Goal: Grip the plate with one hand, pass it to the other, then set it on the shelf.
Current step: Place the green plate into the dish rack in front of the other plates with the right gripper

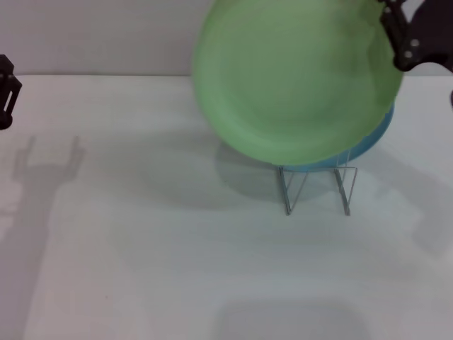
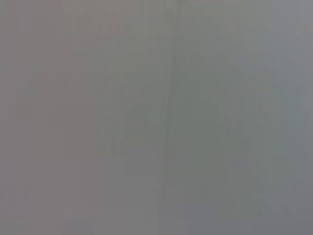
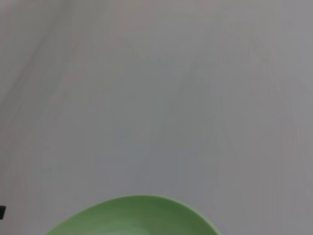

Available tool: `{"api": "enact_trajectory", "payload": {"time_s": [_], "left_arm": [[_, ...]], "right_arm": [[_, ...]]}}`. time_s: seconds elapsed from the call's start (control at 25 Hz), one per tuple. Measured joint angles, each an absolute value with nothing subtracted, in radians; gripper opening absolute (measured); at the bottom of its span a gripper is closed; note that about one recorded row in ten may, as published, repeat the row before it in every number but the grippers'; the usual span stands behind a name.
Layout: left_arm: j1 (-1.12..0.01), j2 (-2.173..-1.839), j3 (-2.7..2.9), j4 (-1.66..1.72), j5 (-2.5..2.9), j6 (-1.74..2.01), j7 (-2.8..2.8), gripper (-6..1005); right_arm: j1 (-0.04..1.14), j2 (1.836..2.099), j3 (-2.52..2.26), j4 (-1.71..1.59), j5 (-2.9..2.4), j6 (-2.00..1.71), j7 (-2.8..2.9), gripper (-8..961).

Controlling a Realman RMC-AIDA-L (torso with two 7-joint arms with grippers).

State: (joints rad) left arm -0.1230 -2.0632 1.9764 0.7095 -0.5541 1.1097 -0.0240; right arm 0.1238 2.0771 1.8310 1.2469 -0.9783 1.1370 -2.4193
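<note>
Head view: right gripper [image 1: 393,28] pinches the plate [image 1: 294,78] upright, face toward camera.

Plate [image 1: 294,81]: round, light green plastic, shallow raised rim; held aloft, tilted face-forward, its upper right edge at the right gripper [image 1: 398,35] jaws. Shelf [image 1: 317,188]: small silver wire rack, standing on the table below the jaws, beneath the plate.

The plate [image 1: 297,78] hangs at the right gripper [image 1: 398,32], to its left, above the rack [image 1: 316,188]; another plate [image 1: 368,145] stands in the rack behind it. The left gripper [image 1: 6,92] sits far left.
</note>
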Motion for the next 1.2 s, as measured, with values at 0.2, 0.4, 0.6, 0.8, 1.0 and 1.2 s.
{"api": "enact_trajectory", "payload": {"time_s": [0.2,0.4,0.6,0.8,1.0,1.2], "left_arm": [[-0.123,-2.063,1.990,0.698,-0.554,1.114,-0.054,815],[-0.123,-2.063,2.001,0.683,-0.554,1.115,-0.077,815],[-0.125,-2.066,2.018,0.677,-0.554,1.118,-0.079,815],[-0.128,-2.064,2.047,0.676,-0.554,1.119,-0.080,815],[-0.129,-2.063,2.062,0.676,-0.554,1.123,-0.080,815],[-0.130,-2.064,2.075,0.674,-0.554,1.124,-0.080,815]], "right_arm": [[0.133,2.075,1.903,1.188,-0.989,1.187,-2.541,17],[0.142,2.074,1.968,1.167,-1.030,1.222,-2.623,16],[0.184,2.071,2.058,1.146,-1.105,1.307,-2.649,16],[0.215,2.071,2.105,1.125,-1.165,1.341,-2.675,16],[0.238,2.069,2.140,1.107,-1.195,1.351,-2.717,15],[0.248,2.068,2.146,1.103,-1.197,1.353,-2.752,15]]}}
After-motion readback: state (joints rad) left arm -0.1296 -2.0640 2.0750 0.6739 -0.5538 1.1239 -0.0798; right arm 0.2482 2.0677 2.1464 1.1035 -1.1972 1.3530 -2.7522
